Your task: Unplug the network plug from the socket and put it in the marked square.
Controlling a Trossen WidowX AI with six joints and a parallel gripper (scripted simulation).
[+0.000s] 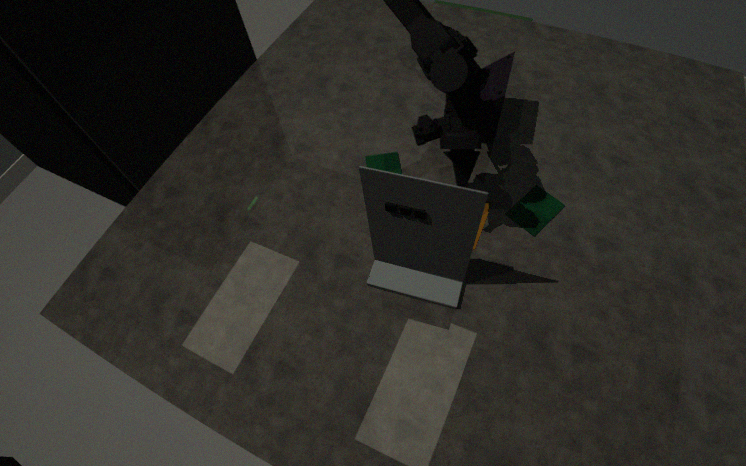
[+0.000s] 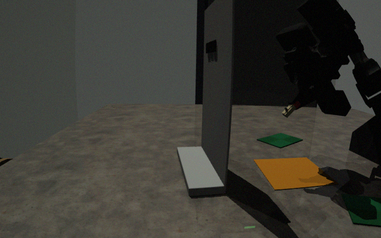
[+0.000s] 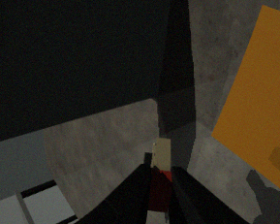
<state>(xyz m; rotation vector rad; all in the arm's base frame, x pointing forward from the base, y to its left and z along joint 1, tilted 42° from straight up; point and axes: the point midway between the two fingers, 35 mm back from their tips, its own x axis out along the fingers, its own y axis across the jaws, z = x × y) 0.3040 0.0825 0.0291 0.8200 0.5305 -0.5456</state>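
Plug (image 2: 288,110) is out of the panel (image 2: 217,88) — gripper (image 2: 293,106) clamped on it, held above the table. Left: lower onto the orange square (image 2: 292,172), release, retract.

My arm (image 2: 372,79) is matte black throughout, built of blocky, angular link housings with rounded joints; one link carries a pale outlined band; two dark tapered fingers.

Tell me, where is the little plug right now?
In the exterior view the plug is pinched in the hand, in the air right of the upright panel, above the orange square.
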